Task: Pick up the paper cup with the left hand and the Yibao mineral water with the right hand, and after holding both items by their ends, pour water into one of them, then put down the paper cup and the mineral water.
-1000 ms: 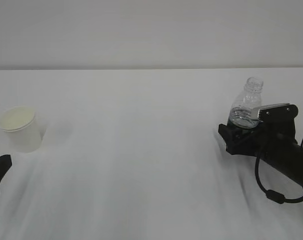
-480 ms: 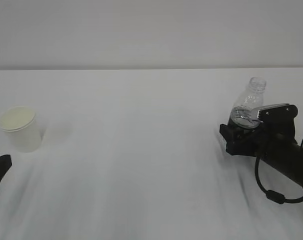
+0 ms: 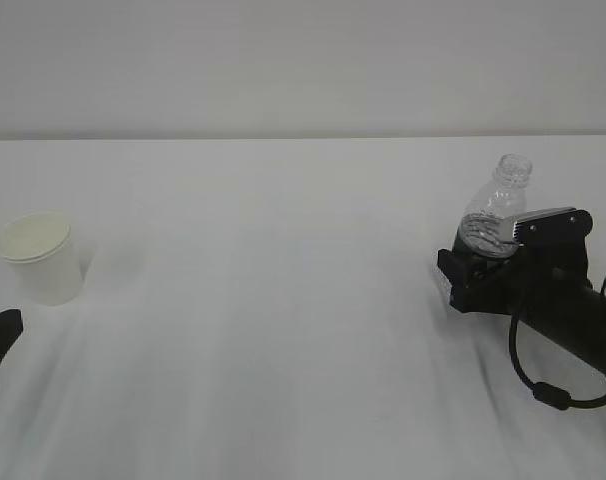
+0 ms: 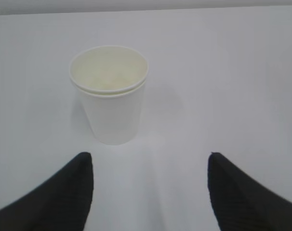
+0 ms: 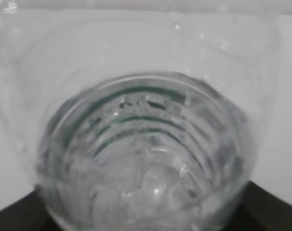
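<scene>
Scene: a plain white table (image 3: 283, 330) seen from the front at a slant, with a pale wall behind it.
Paper cup: the paper cup (image 3: 40, 257) stood upright near the table's left edge, empty as far as its cream inside showed, with nothing touching it.
Left hand: the left hand (image 4: 148, 190) was spread open and low to the table; its two dark fingers (image 4: 64, 192) lay short of the cup, one to each side of the line to it (the exterior view caught only a black tip at the lower left).
Mineral water: the Yibao mineral water (image 3: 493, 213) stood at the right side of the table, well apart from the cup, its capless neck leaning slightly to the right, a little water in its ribbed body.
Right hand: the right hand (image 3: 480, 272) was at the bottle's lower part; whether its jaws had closed on the bottle could not be told, since the wrist camera was filled by blurred clear plastic.
Step in hand: judged to be the two pick-ups, with neither item clearly lifted.
Doing it well: the left hand would do best to go forward and a little to the left until the cup sits between the fingers, then close gently low on the wall so the thin paper is not crushed.
Risk: the open, leaning bottle could spill if raised or turned abruptly.
</scene>
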